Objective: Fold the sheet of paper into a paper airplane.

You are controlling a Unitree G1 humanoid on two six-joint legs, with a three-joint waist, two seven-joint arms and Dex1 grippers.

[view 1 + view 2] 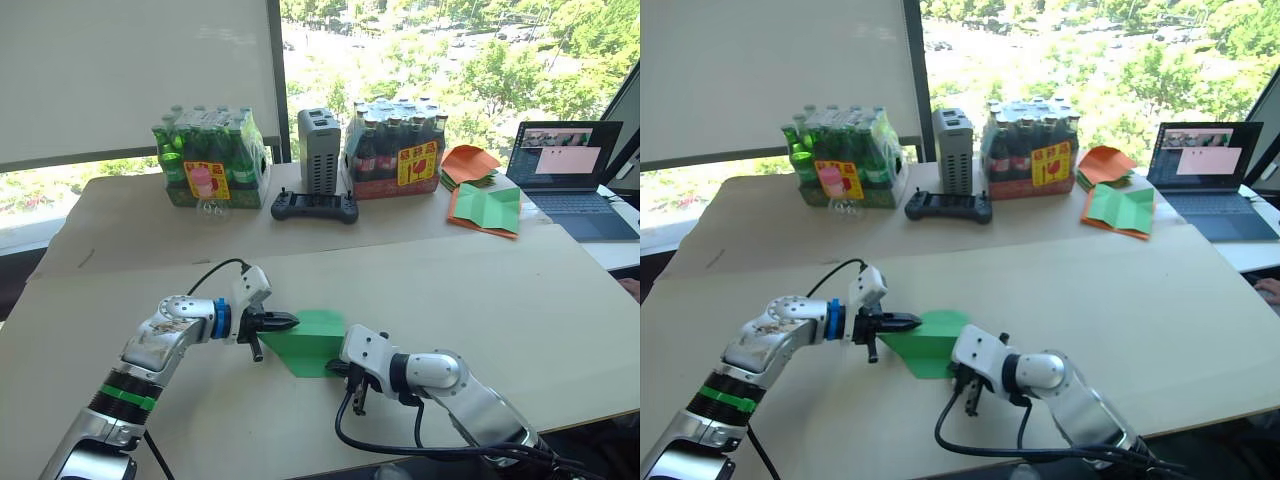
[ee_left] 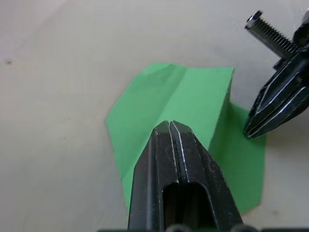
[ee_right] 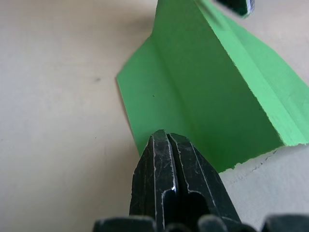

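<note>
The sheet of paper (image 1: 312, 345), bright green, lies partly folded on the tan table (image 1: 520, 300) between my two grippers. One flap (image 2: 193, 96) stands up along a crease. My left gripper (image 1: 288, 322) is shut, and its tip (image 2: 169, 124) rests over the paper's left part. My right gripper (image 1: 338, 368) is shut too, its tip (image 3: 161, 133) at the paper's near right edge. In the left wrist view the right gripper's fingers (image 2: 275, 108) touch the paper's lower layer beside the raised flap. I cannot tell whether either gripper pinches the paper.
At the back stand a pack of green bottles (image 1: 210, 160), a grey box (image 1: 320, 150), a black controller (image 1: 314, 207) and a pack of dark bottles (image 1: 395, 150). An orange paper pile (image 1: 468, 163), a green sheet edged with orange (image 1: 487, 210) and a laptop (image 1: 570, 175) lie at the back right.
</note>
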